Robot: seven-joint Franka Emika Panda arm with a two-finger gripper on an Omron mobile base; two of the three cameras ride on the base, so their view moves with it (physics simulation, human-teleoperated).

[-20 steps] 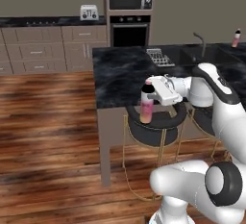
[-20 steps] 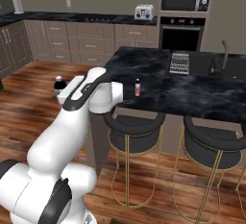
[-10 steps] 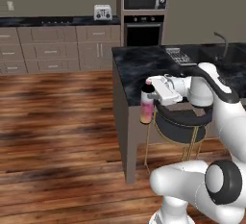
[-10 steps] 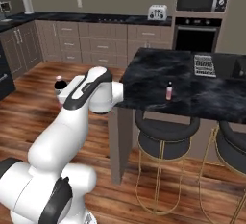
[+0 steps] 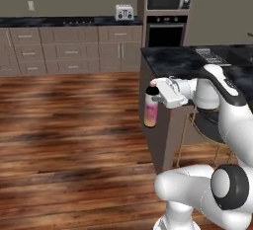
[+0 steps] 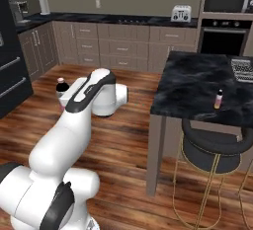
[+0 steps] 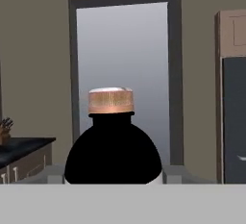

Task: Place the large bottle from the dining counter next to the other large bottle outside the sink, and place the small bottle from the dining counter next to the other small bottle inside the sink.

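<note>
- Large bottle [image 5: 150, 108] is clamped upright in the half-open end effector [image 5: 157, 95].
- It should be kept vertical while carried past the table [image 6: 197, 88] toward the sink.

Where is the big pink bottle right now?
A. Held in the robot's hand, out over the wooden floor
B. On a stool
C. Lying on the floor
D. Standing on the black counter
A. The large bottle hangs upright in the hand, off the end of the dining counter, with wooden floor beneath it; the small bottle is the one standing on the counter.
</note>
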